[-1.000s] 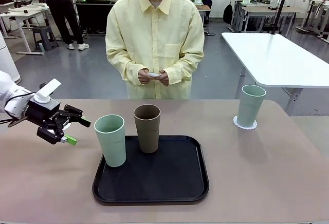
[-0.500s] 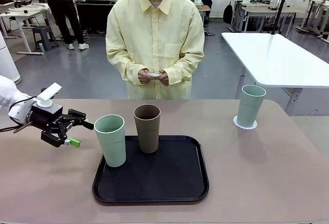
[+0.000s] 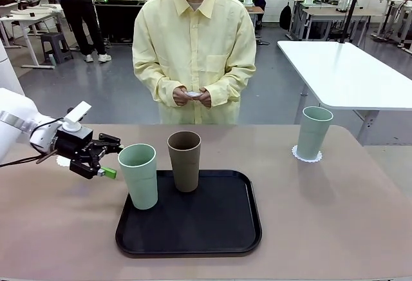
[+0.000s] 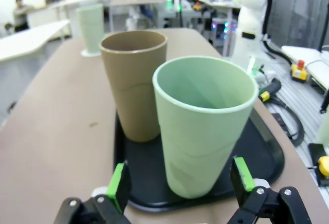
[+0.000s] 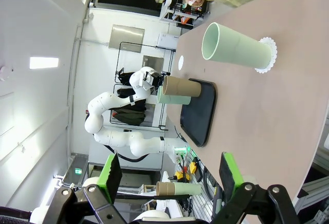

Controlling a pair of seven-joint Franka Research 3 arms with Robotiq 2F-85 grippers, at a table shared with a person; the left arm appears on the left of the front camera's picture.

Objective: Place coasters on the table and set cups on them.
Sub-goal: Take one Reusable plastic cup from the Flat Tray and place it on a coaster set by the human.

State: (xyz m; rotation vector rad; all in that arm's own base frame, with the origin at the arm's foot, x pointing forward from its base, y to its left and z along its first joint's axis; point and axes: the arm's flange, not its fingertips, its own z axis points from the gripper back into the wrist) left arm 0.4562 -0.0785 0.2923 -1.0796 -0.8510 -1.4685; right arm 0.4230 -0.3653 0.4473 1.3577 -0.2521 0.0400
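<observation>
Status: one set of three complete. A pale mint tapered tumbler stands on a white scalloped paper coaster, right side of the beige-pink desk. A second mint tumbler and the brown-taupe tumbler stand on the black tray. A second coaster lies bare at the left. My left end effector, wide and empty, faces the second mint tumbler; my right end effector is equally wide.

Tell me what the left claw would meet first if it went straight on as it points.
Most likely the mint green cup on the black tray: the open left claw aims at its side, the cup centred between the fingers in the wrist view. How near is unclear.
</observation>
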